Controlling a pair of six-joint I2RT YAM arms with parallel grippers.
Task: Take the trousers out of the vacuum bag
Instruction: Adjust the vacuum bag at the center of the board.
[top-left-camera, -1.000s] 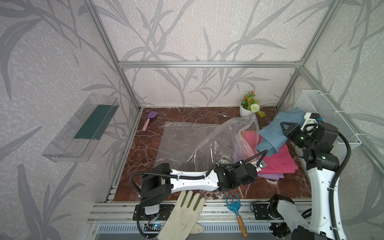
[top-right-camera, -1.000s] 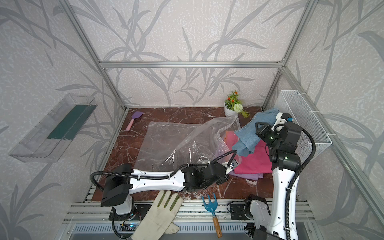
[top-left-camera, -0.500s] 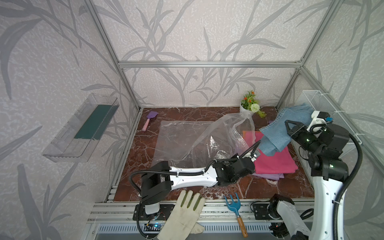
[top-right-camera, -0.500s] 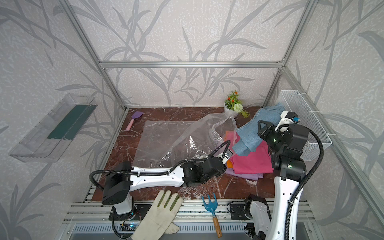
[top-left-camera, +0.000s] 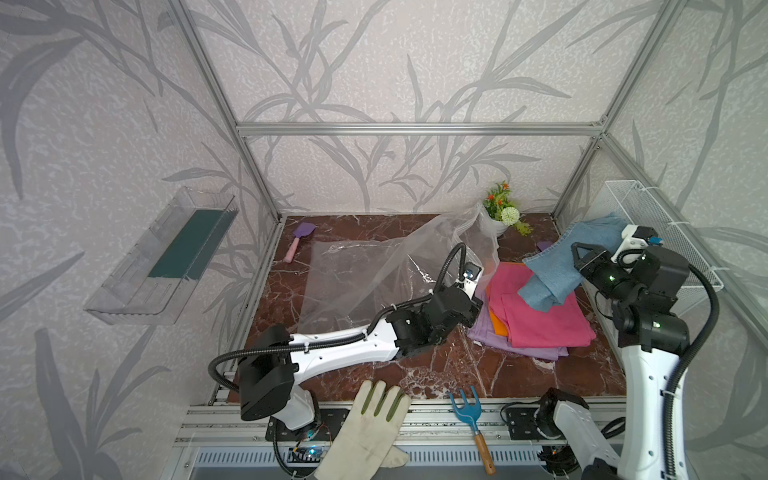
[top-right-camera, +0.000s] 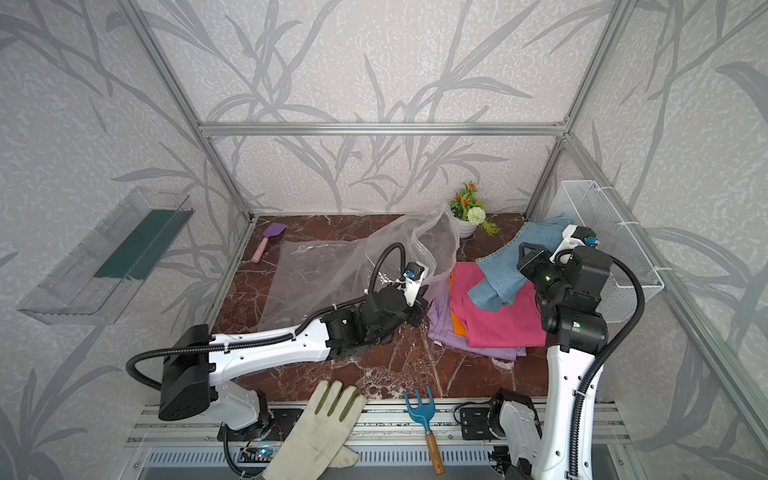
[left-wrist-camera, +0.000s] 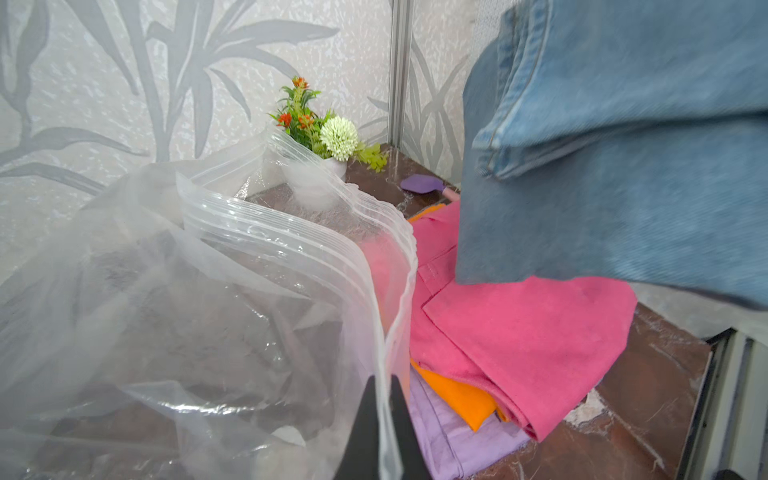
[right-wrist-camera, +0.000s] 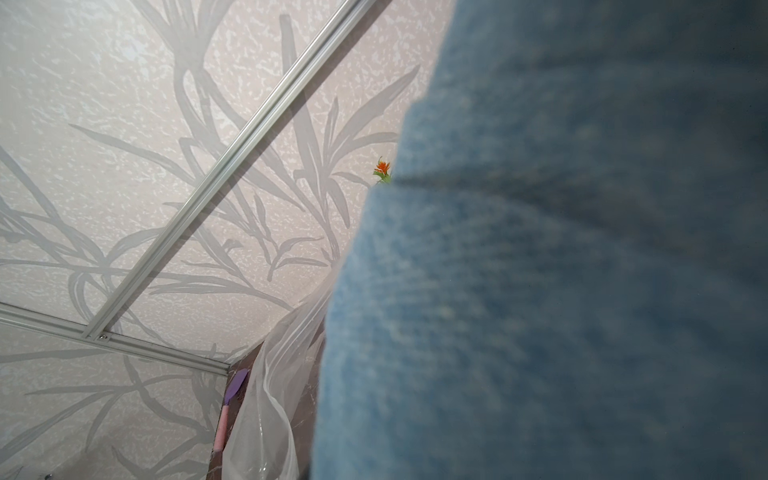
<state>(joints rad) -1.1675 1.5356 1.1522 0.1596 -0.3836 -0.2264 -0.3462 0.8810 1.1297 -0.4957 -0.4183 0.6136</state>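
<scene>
Above dark marble tabletop (top-left-camera: 519, 374), left gripper (left-wrist-camera: 381, 386) pinches crinkly clear plastic vacuum bag (left-wrist-camera: 208, 291); right gripper (top-left-camera: 575, 259), clamping the freed light-blue denim trousers (top-left-camera: 552, 276), should next set them down.

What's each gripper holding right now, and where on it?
Left gripper pinches the vacuum bag at its open mouth edge. Right gripper holds the denim trousers near mid-length; exact contact hidden.

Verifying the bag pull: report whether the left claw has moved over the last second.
Yes. The left claw, shut on the vacuum bag, has moved away from the blue hand fork, toward the back wall, in a top view.
</scene>
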